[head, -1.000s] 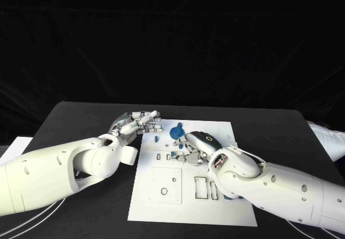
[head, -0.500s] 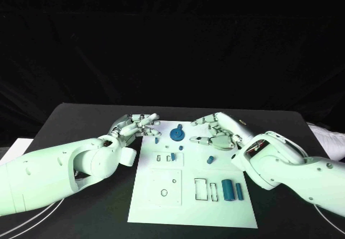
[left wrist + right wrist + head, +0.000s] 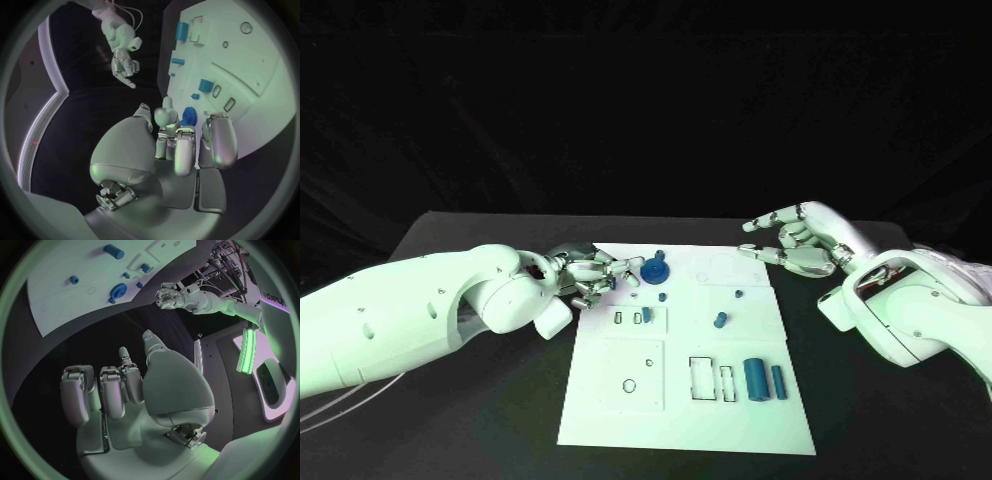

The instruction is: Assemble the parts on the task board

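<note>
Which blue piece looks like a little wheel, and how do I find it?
Start at the white task board in the middle of the black table and look along its far edge. There, right beside the fingers of the left hand, sits the blue gear. It is round and toothed with a knob on top, while the neighbouring blue pieces are small pegs or straight bars.

Scanning all three views for text. Task board [image 3: 687,400]: I read no print, only outlined slots and holes. Blue parts [image 3: 756,379]: no marks I can make out. Arms, hands: no legible labels. Right wrist view: white lettering on dark panel [image 3: 279,298] at rim, cut off, can't read it reliably.
</note>
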Available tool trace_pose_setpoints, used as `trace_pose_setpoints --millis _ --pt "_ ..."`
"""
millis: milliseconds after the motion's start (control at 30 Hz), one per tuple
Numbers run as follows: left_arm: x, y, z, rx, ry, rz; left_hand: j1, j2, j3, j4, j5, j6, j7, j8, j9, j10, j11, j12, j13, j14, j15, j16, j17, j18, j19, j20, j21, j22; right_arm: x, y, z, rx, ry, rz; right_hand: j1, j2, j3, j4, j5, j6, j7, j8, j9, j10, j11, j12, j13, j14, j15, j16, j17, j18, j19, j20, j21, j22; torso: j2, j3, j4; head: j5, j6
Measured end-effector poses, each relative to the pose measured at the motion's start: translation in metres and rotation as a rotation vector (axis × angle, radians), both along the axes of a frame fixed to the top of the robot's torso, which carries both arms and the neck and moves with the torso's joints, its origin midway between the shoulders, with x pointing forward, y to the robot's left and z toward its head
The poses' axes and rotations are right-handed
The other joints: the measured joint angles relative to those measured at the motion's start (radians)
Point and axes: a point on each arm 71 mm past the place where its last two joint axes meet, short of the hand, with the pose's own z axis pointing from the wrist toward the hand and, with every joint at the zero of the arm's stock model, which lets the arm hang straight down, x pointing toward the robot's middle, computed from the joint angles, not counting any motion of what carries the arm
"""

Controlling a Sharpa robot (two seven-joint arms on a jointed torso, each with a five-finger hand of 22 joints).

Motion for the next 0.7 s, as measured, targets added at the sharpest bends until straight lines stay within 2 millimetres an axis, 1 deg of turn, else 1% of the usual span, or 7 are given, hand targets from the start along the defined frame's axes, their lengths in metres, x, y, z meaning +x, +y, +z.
trace_pose_setpoints --millis 67,133,167,367,467,567,700 --pt "0.003 -0.002 0.004 0.118 0.012 -0.04 0.002 0.008 -0.024 0.002 -0.011 -0.023 -0.005 0.045 0.043 -0.021 -0.001 0.127 0.129 0.0 0.0 0.002 0.0 0.0 0.0 0.0 0.034 0.043 0.001 -0.005 0.0 0.003 0.012 -0.018 0.005 0.005 -0.004 0.004 0.0 0.002 -0.002 0.0 0.001 0.0 0.0 0.0 0.0 0.0 0.0 0.0 0.0 0.0 0.0 0.0 0.0 0.0 -0.001 0.0018 -0.0004 0.001 -0.001" --pt "0.005 -0.006 0.007 0.222 0.008 -0.073 0.033 0.033 -0.026 -0.003 -0.015 -0.048 -0.007 0.084 0.082 -0.032 0.0 0.189 0.193 0.0 0.0 0.002 0.0 0.0 0.0 0.0 0.062 0.072 0.002 -0.008 -0.001 0.005 0.021 -0.032 0.005 0.005 -0.004 0.004 0.0 0.003 -0.003 0.0 0.001 0.0 0.0 0.0 0.0 0.0 0.0 0.0 0.0 0.0 0.0 0.0 0.0 0.0 -0.003 0.0042 -0.0005 0.003 -0.003" --pt "0.006 -0.008 0.009 0.288 0.0 -0.092 0.052 0.037 -0.023 -0.006 -0.015 -0.057 -0.007 0.097 0.096 -0.032 0.0 0.206 0.211 0.0 0.0 0.002 0.0 -0.013 0.0 0.0 0.075 0.076 0.002 -0.009 -0.001 0.006 0.027 -0.039 0.005 0.005 -0.004 0.004 0.0 0.003 -0.003 0.0 0.001 0.0 0.0 0.0 0.0 0.0 0.0 -0.002 0.0 0.0 0.0 0.0 -0.002 0.0 -0.003 0.0051 -0.001 0.003 -0.004" --pt "0.013 -0.019 0.019 0.534 -0.049 -0.142 0.053 0.038 -0.047 0.001 -0.015 -0.082 -0.018 0.176 0.175 -0.033 0.002 0.26 0.271 0.0 0.0 0.002 0.0 -0.013 0.0 0.0 0.117 0.079 0.004 -0.01 -0.003 0.01 0.048 -0.057 0.011 0.02 -0.017 0.008 0.052 0.006 -0.006 0.0 0.002 0.0 0.0 0.0 0.0 0.0 0.0 -0.004 0.0 0.0 0.0 0.0 -0.004 0.0 -0.006 0.0086 -0.0027 0.004 -0.008" --pt "0.017 -0.025 0.021 0.611 -0.061 -0.154 0.03 0.032 -0.07 0.002 -0.015 -0.087 -0.024 0.205 0.205 -0.026 -0.005 0.274 0.288 0.0 0.0 0.002 0.0 -0.028 0.0 0.0 0.128 0.079 0.005 -0.01 -0.004 0.01 0.056 -0.063 0.011 0.02 -0.017 0.008 0.052 0.006 -0.006 0.0 0.002 0.0 0.0 0.0 0.0 0.0 0.0 -0.004 0.0 0.0 0.0 0.0 -0.004 0.0 -0.006 0.0087 -0.0022 0.003 -0.009" --pt "0.02 -0.033 0.021 0.662 -0.065 -0.167 0.011 0.034 -0.092 0.003 -0.015 -0.096 -0.026 0.225 0.23 -0.025 -0.007 0.279 0.298 0.0 0.0 0.002 0.0 -0.028 0.0 0.0 0.135 0.079 0.006 -0.01 -0.004 0.009 0.061 -0.069 0.012 0.02 -0.019 0.011 0.058 0.012 -0.005 0.0 0.004 0.0 0.0 -0.004 0.0 0.0 0.0 -0.004 0.0 0.0 0.0 0.0 -0.006 0.0 -0.006 0.0087 -0.001 0.003 -0.012" --pt "0.023 -0.043 0.02 0.702 -0.067 -0.184 -0.008 0.052 -0.116 0.005 -0.015 -0.112 -0.03 0.254 0.267 -0.024 -0.007 0.279 0.302 0.0 0.0 0.002 0.0 -0.028 0.0 0.0 0.135 0.079 0.007 -0.01 -0.005 0.007 0.067 -0.074 0.012 0.02 -0.024 0.01 0.058 0.016 -0.009 0.0 0.005 0.0 0.0 -0.004 0.0 0.0 0.0 -0.004 0.0 0.0 0.0 0.0 -0.008 0.0 -0.006 0.0086 0.0003 0.005 -0.015"
